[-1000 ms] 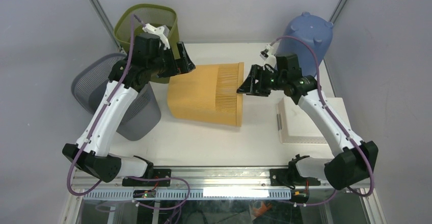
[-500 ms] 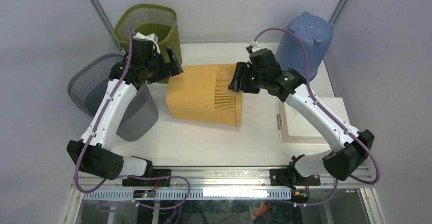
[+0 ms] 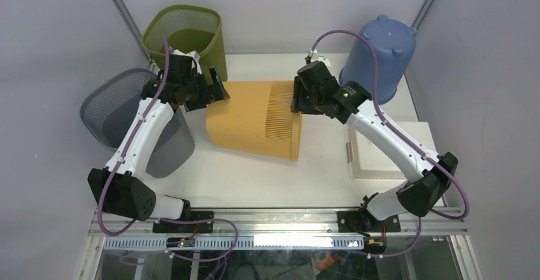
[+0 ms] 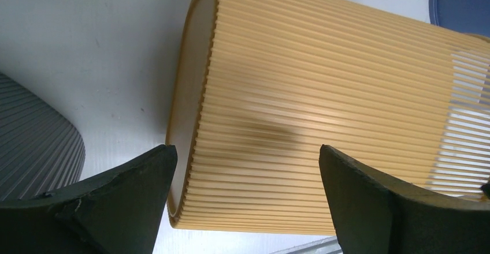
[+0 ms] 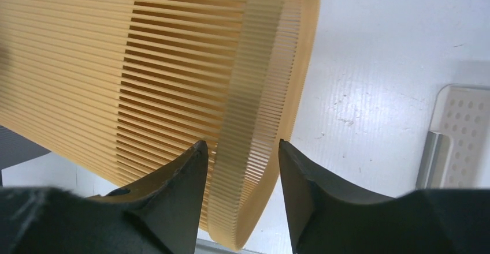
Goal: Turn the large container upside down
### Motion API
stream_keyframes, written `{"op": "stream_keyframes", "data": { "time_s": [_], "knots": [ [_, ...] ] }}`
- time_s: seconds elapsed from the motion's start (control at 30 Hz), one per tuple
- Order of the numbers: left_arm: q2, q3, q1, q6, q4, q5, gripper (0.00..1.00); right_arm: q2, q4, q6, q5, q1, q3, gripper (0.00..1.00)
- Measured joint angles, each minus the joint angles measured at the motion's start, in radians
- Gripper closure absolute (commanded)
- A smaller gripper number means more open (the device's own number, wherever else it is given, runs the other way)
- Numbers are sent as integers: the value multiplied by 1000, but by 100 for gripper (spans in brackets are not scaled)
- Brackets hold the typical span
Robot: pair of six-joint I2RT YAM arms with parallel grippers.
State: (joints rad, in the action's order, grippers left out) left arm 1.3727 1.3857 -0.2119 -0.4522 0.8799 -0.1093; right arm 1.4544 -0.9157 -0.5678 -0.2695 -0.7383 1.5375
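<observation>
Jaws of right gripper (image 5: 241,145) parted, set astride slotted rim of large yellow container (image 3: 251,121) (lying on its side); left gripper (image 4: 248,153) spread wide over container's closed base end. Grasping step judged in hand; rim pinch, then lift-and-tip, required next.

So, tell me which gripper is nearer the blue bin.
Right. The right gripper sits at the yellow bin's open rim, near the blue bin; the left gripper is at its closed end.
</observation>
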Motion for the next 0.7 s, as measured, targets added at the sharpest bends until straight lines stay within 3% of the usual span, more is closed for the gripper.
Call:
{"op": "stream_keyframes", "data": {
  "time_s": [0.3, 0.5, 0.7],
  "knots": [
    [35, -11, 0, 34, -3, -86, 1, -48, -22, -5, -66, 6, -25, 54],
    [37, -10, 4, 49, -11, -215, 1, -68, -23, -15, -85, 8, -49, 65],
    [44, -2, 5, 40, -19, -314, 1, -77, -31, -15, -117, 13, -56, 66]
  ]
}}
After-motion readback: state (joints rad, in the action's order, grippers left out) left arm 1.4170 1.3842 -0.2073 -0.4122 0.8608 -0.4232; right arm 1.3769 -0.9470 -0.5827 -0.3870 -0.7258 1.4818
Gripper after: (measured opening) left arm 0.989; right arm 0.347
